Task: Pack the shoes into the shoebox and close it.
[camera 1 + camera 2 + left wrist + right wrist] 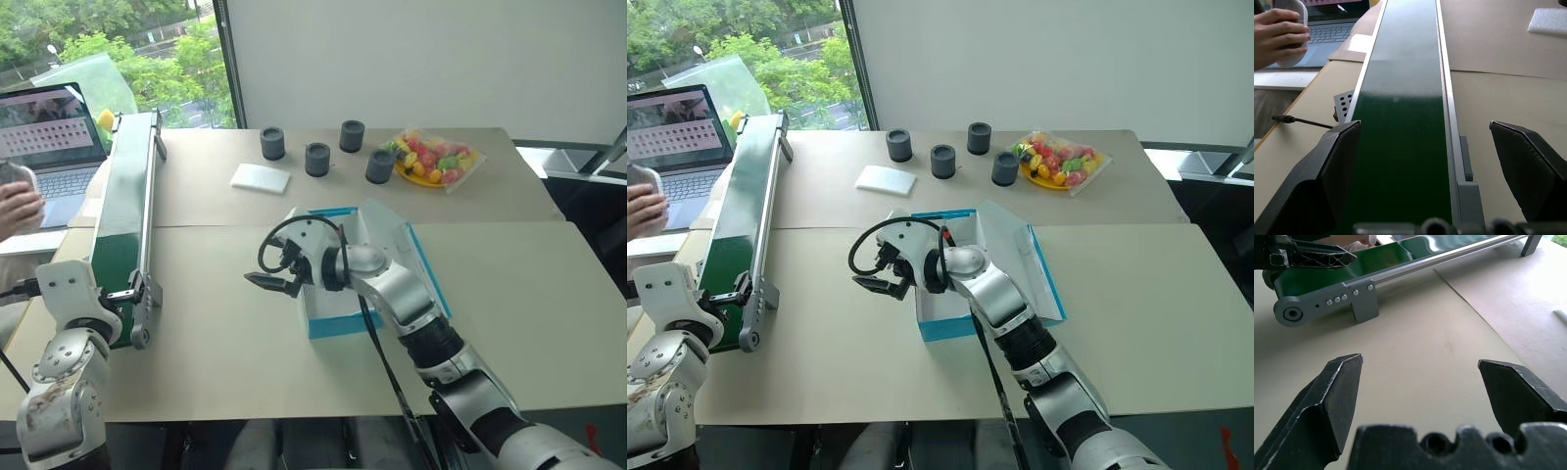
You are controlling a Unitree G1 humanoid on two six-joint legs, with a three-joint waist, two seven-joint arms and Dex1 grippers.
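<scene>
The turquoise shoebox lies open in the middle of the table, its lid flap folded back to the right. My right arm reaches across the box and covers much of its white inside. A grey-white shoe is in a person's hand at the left. My right gripper hovers just past the box's left side, pointing left, open and empty above bare table. My left gripper is open at the near end of the green conveyor belt, one finger on each side, holding nothing.
The long green conveyor runs along the table's left side. To its left are a laptop and a person's hand. At the back stand a white foam pad, several dark cups and a bag of colourful toy fruit.
</scene>
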